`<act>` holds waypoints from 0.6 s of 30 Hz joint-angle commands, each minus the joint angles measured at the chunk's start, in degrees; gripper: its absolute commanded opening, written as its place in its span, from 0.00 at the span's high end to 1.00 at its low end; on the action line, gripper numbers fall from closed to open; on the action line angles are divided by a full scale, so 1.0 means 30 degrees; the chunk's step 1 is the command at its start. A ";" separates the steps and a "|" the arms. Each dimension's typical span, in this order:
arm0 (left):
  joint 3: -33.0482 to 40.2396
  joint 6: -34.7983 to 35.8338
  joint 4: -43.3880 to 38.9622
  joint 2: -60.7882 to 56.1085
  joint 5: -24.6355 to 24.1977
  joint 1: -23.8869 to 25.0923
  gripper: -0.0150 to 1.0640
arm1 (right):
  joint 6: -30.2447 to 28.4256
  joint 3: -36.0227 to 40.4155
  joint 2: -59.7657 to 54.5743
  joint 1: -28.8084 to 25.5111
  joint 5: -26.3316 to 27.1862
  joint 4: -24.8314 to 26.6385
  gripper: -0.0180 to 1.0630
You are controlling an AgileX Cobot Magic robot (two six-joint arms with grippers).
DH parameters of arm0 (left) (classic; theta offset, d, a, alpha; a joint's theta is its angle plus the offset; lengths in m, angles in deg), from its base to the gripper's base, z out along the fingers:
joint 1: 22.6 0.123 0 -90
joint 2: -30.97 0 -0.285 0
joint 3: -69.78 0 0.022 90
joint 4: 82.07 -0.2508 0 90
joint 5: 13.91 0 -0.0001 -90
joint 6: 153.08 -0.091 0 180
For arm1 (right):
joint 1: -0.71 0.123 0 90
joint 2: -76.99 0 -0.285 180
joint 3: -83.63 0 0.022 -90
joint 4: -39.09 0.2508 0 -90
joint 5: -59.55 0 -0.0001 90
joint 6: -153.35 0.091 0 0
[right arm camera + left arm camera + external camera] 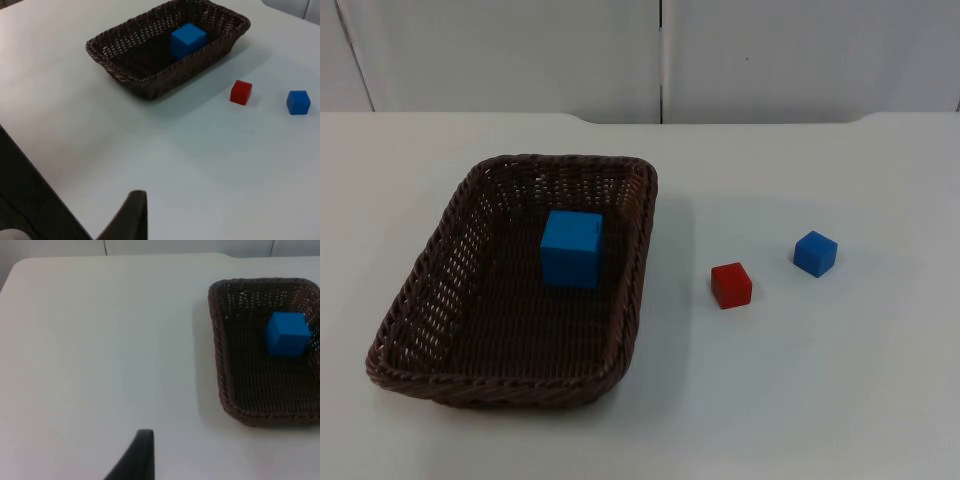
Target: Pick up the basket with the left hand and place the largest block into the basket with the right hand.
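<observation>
Basket: your brown wicker basket [620,330] sits on the white table [820,400] | contents: large blue block [571,248] inside | outside: small red block [731,285], small blue block [815,253] beside it | grippers: you cannot tell whether either is parted or closed.

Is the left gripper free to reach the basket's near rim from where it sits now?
Probably yes. Bare table lies between the left gripper and the basket, which rests flat with the big blue block inside. The red block and small blue block sit on its far side.
</observation>
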 commanded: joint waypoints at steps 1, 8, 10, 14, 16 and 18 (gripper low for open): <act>0.0108 0.0128 -0.0076 -0.0089 0.0147 0.0034 0.01 | 0.0043 0.0128 0.0077 0.0000 0.0034 0.0000 0.01; 0.0108 0.0128 -0.0076 -0.0089 0.0147 0.0034 0.01 | 0.0043 0.0128 0.0077 0.0000 0.0034 0.0000 0.01; 0.0108 0.0128 -0.0076 -0.0089 0.0147 0.0034 0.01 | 0.0043 0.0128 0.0077 0.0000 0.0034 0.0000 0.01; 0.0108 0.0128 -0.0076 -0.0089 0.0147 0.0034 0.01 | 0.0043 0.0128 0.0077 0.0000 0.0034 0.0000 0.01; 0.0108 0.0128 -0.0076 -0.0089 0.0147 0.0034 0.01 | 0.0043 0.0128 0.0077 0.0000 0.0034 0.0000 0.01; 0.0108 0.0128 -0.0076 -0.0089 0.0147 0.0034 0.01 | 0.0043 0.0128 0.0077 0.0000 0.0034 0.0000 0.01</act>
